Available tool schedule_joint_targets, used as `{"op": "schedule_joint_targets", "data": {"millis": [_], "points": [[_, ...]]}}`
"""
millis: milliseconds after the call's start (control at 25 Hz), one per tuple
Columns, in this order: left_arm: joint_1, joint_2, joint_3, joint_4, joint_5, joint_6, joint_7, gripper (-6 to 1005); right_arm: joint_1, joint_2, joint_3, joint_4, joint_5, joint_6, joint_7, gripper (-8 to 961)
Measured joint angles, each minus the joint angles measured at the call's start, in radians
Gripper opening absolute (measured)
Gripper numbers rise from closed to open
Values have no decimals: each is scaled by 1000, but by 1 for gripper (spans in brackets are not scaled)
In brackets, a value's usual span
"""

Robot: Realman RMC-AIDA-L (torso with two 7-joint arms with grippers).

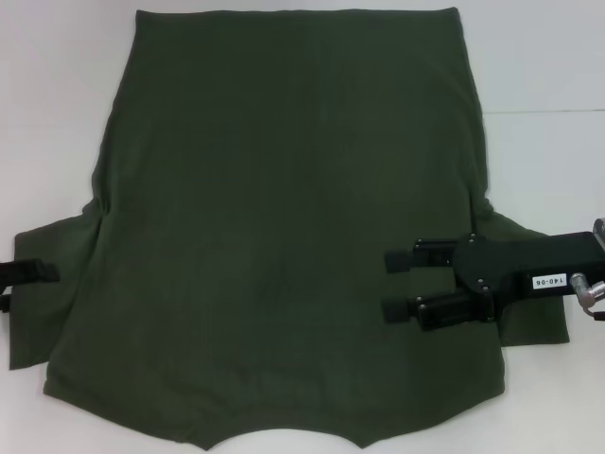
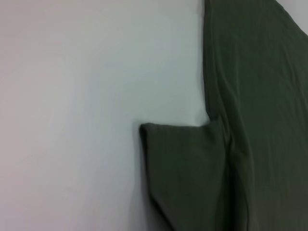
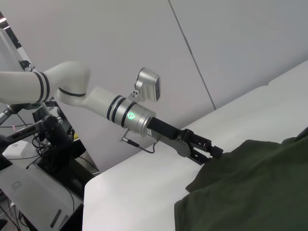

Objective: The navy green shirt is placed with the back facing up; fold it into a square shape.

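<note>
Olive-green cotton covers most of the white table (image 1: 558, 76): the shirt (image 1: 293, 189) lies flat, its plain back up, the collar side near the robot and the hem at the far edge. Both short sleeves stick out to the sides and no fold line shows in the body, so I judge the folding has not really started. The cloth is fairly smooth, with only small wrinkles where the sleeves join.

The right gripper (image 1: 395, 284) is over the right part of the shirt, near the right sleeve (image 1: 534, 284), and points toward the middle of the cloth. Its two black fingers stand apart with nothing between them, so it is open. Whether they touch the cloth I cannot say from the head view.

The left gripper (image 1: 33, 274) is at the edge of the left sleeve (image 2: 185, 168). In the right wrist view its fingertips (image 3: 211, 153) reach the sleeve's border, but I cannot tell if they are open or closed on the cloth.

What is left, as I judge it, is almost everything: both sleeves and sides must be folded inward, then the length must be folded to give a square. The arms look placed to begin with the sleeves.
</note>
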Motion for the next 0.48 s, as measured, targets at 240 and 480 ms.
{"op": "schedule_joint_targets", "data": {"millis": [240,480], "points": [[-8,-1,-1,-10,-6,1,5,875,3,1,0,0,0,0,3,931],[-13,-4,-2,-11,-4,-2,6,875,4,1,1,0,0,1,4,930]]}}
